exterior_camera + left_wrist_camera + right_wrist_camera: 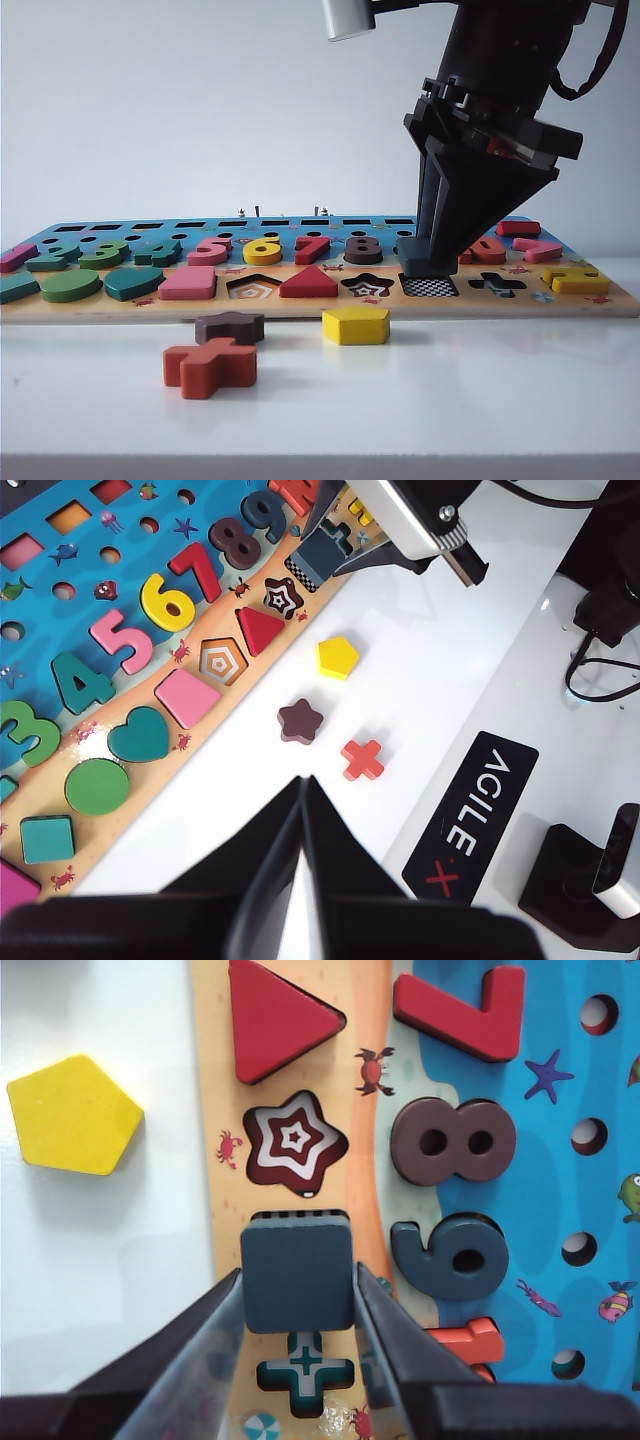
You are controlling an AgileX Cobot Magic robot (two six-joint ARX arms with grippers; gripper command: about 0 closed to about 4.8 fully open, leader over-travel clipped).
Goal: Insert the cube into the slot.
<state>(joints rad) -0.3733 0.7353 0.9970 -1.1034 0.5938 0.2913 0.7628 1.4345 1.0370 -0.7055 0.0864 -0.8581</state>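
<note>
Matt painted wooden cube [297,1270]

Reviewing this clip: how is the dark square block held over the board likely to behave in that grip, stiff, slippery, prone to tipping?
The cube looks like rigid painted wood, so it probably won't flex between the right end effector fingers. Its flat sides suit a pinch, though the smooth paint might slip. Being thin and flat, it should settle without rolling over the checkered slot. The left end effector sits shut, away from the board.

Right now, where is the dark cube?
The dark cube sits between the right pincer fingers, just above the checkered square slot, between the star and cross slots, right of centre.
</note>
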